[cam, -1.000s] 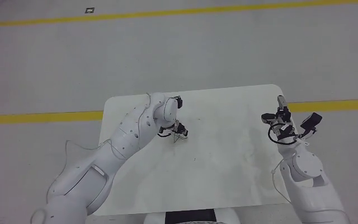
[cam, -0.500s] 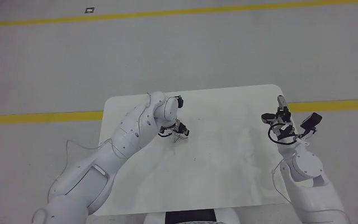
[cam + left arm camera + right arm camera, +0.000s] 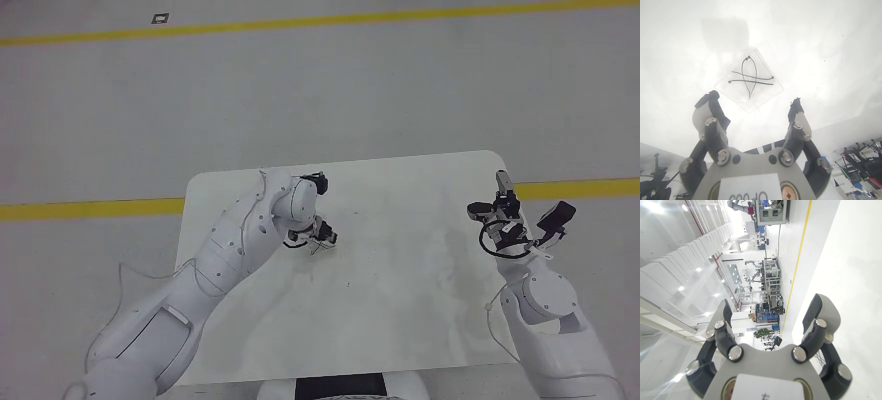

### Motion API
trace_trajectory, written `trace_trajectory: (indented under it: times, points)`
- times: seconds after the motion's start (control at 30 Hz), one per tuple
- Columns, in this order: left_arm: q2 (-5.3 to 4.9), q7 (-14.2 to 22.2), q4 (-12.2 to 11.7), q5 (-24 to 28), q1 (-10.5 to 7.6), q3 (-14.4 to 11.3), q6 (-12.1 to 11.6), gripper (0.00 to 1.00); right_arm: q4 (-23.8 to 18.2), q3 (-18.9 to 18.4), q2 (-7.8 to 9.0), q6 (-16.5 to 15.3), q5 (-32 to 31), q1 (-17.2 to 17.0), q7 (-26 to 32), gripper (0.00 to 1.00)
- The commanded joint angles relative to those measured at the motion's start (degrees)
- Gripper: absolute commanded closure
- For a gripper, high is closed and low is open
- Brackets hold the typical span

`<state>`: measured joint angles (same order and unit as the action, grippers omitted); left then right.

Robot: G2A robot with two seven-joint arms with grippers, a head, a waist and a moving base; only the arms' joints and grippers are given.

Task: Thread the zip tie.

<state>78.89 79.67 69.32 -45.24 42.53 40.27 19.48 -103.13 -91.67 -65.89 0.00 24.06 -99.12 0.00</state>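
A small clear square plate (image 3: 764,75) lies on the white table (image 3: 400,290) and carries four black zip ties. Two zip ties lie curved opposite each other, their tips meeting. Two straight zip ties (image 3: 761,78) lie crossed over them. My left gripper (image 3: 753,103) hovers open just above the plate's near corner, with nothing between its fingers. From the top view the left gripper (image 3: 318,238) stands over the plate (image 3: 316,248) at the table's back left. My right gripper (image 3: 770,304) is open and empty, and it faces out into the room. The right gripper (image 3: 490,197) is held up at the table's right edge.
The white table is bare apart from the plate and a few dark specks (image 3: 823,61). Its rounded right edge (image 3: 508,200) lies beside the right arm. A yellow floor line (image 3: 90,210) runs behind the table.
The left arm's wrist and elbow have shifted slightly to the left and toward the front. The right arm has kept still.
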Motion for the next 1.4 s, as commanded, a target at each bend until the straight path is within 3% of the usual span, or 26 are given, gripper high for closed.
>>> trace_trajectory:
  times: [0.0,0.23,0.5,0.8,0.93,1.1,1.37]
  points:
    - [0.04,0.0,0.2,-0.5,0.41,0.2,0.0,0.60,0.0,0.0,0.00,0.0,0.0,0.0,0.0,0.00]
    - [0.60,0.0,-0.4,-1.6,1.13,0.4,0.0,0.71,0.0,0.0,0.00,0.0,0.0,0.0,0.0,0.00]
    - [1.96,0.0,-3.3,-1.1,0.07,-1.7,0.0,0.76,0.0,0.0,0.00,0.0,0.0,0.0,0.0,0.00]
    - [3.84,-0.1,-8.2,0.0,-2.37,-4.6,-0.1,0.83,0.0,0.0,0.00,0.0,0.0,0.0,0.0,0.00]
    - [4.54,-0.4,-10.6,1.0,-3.57,-5.7,-1.3,0.87,0.0,0.0,0.00,0.0,0.0,0.0,0.0,0.00]
    - [5.77,-1.3,-14.6,2.3,-5.12,-7.4,-2.7,0.81,0.0,0.0,0.00,0.0,0.0,0.0,0.0,0.00]
    - [7.59,-3.8,-20.3,5.2,-6.78,-9.2,-5.1,0.83,0.0,0.0,0.00,0.0,0.0,0.0,0.0,0.00]
